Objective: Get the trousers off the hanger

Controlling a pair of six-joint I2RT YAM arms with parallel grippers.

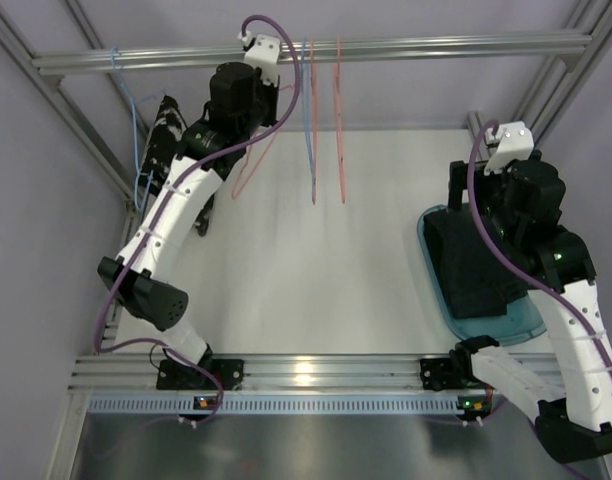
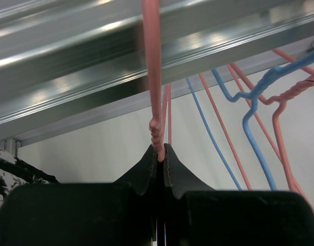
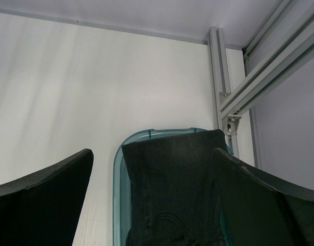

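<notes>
Aluminium rail (image 1: 406,47) stage: one pair down, one pair yet to come off its hanger.

Noted, large to small: rail across the back of the white table (image 1: 316,280). Teal tray (image 1: 521,325) at right, with plain black trousers (image 1: 466,265) lying in it. Printed trousers (image 1: 164,130) hanging at far left, apparently on a blue hanger (image 1: 136,150), just beside the left arm. Left gripper (image 2: 160,154) clenched on the twisted neck of a bare pink wire hanger (image 2: 153,77) under the rail. Right gripper (image 3: 153,152) spread wide, holding nothing, above the tray. Judged next: let go of the pink wire, shift left, pinch the printed cloth, draw it down clear of the blue wire. Risk of dragging that hanger off too.
</notes>
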